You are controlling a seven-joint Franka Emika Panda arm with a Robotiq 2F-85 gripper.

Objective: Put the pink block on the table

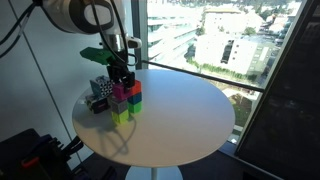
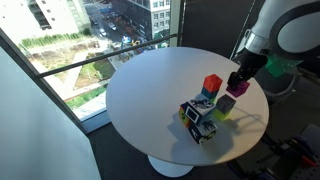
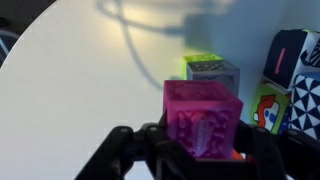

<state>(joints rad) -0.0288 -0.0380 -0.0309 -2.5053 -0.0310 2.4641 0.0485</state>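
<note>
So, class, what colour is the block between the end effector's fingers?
Magenta-pink. The block shows best in the wrist view.

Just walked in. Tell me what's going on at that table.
The robot arm's hand is shut on the pink block. It holds the block right beside a cluster of other blocks near one edge of the round table. A red block sits on top of that cluster. The pink block appears to be lifted and not yet set down on the tabletop.
</note>
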